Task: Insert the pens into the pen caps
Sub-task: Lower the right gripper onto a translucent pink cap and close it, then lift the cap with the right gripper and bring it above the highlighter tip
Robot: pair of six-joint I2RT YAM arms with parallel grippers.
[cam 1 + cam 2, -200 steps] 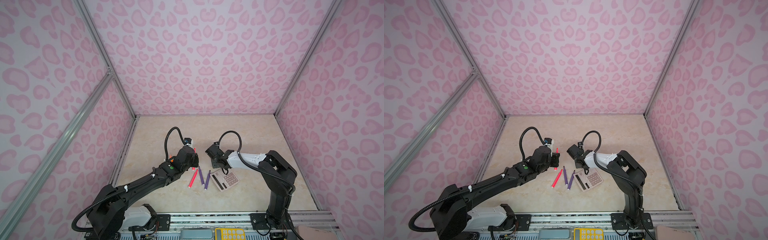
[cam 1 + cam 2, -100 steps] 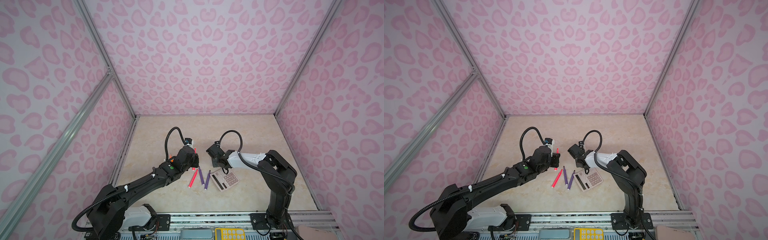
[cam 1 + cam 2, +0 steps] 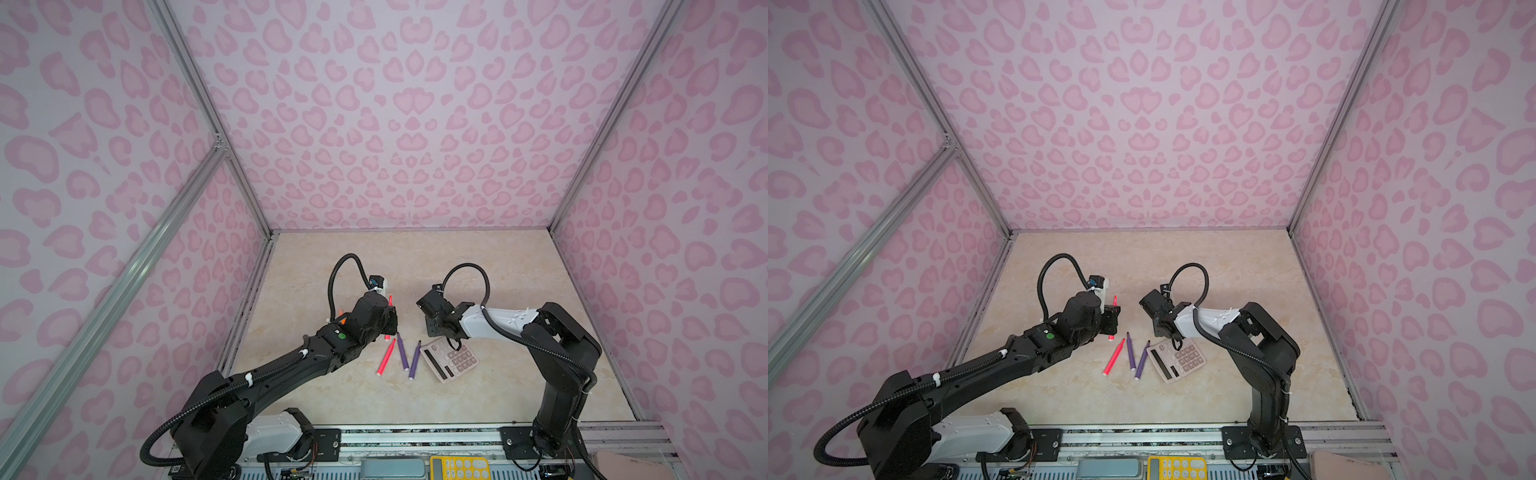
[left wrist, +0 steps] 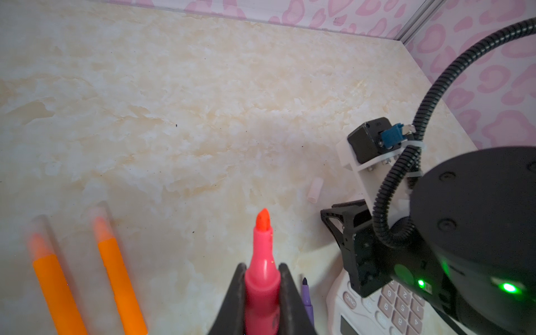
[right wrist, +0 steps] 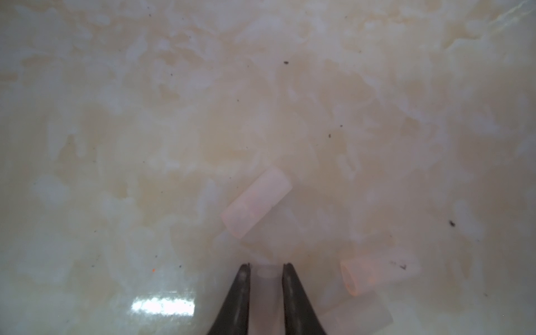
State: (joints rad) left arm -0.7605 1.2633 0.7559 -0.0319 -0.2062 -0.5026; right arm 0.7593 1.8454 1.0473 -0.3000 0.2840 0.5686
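the left claw is clamped on a pink-red pen, whose orange-red tip is pointed out beyond the fingertips; an orange pen and a second orange pen are seen side by side on the marble table, well off to one side of that claw, their tips blurred under what look like clear caps; the right claw is closed onto a clear cap, by which the gap between its fingers is filled; a pinkish cap is seen lying tilted just ahead of its tips, apart from them; an orange-tinted cap and a further clear cap are found close together at one side of that claw; in both top views a loose pink-red pen, a purple pen and another purple pen are laid between the two claws, on the side nearer the arm bases; a pink calculator is set just beside the right claw, on that same near side
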